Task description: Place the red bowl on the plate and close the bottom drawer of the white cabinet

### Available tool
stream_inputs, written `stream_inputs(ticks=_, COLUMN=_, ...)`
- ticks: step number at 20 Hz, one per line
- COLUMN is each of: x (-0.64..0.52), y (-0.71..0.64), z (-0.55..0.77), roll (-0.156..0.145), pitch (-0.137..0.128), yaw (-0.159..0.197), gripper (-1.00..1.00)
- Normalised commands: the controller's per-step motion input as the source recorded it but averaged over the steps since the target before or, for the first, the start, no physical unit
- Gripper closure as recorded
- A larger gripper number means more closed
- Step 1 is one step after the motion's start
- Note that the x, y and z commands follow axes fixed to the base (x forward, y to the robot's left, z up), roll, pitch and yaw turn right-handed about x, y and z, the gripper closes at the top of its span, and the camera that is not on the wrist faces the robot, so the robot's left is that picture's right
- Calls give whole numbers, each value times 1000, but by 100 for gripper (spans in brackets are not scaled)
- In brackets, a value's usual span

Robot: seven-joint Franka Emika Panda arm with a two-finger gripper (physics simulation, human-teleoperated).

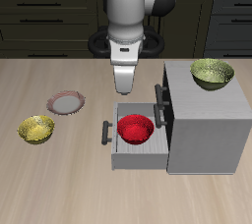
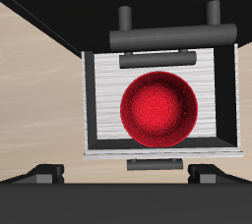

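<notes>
The red bowl (image 1: pixel 136 128) lies inside the pulled-out bottom drawer (image 1: pixel 131 153) of the white cabinet (image 1: pixel 207 130). The wrist view looks straight down on the bowl (image 2: pixel 156 108), with the drawer's pale wall (image 2: pixel 98 110) around it. My gripper (image 1: pixel 125 89) hangs above the drawer's far edge, well over the bowl and apart from it. It is open and empty, with its two fingertips (image 2: pixel 44 175) spread wide. The plate (image 1: pixel 66 102) sits on the table beside the drawer, bare. The drawer's dark bar handle (image 1: pixel 106 133) points away from the cabinet.
A yellow-gold bowl (image 1: pixel 37 129) sits near the plate, closer to the table's front edge. An olive-green bowl (image 1: pixel 212 73) stands on top of the cabinet. The upper drawer's dark handle (image 1: pixel 159 105) juts out over the open drawer, close beside the bowl.
</notes>
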Motion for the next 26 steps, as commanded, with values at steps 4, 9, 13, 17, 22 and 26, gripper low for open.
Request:
stream_inputs(ticks=4, x=111, y=-63, z=118, roll=-4, pitch=-35, yaw=-27, gripper=-100)
stream_inputs(ticks=9, x=44, y=12, z=8, roll=-7, pitch=-4, yaw=-14, gripper=-100)
stream_inputs(ticks=13, x=57, y=481, z=-169, roll=42, pitch=43, yaw=-36, gripper=-100)
stream_inputs(ticks=17, x=67, y=364, z=-43, roll=58, pitch=15, yaw=12, gripper=-100)
stream_inputs(ticks=22, x=25, y=227, z=-73, roll=38, pitch=30, yaw=-20, gripper=-100)
stream_inputs(ticks=26, x=-13, y=-26, z=-198, roll=-15, pitch=30, yaw=2, gripper=-100)
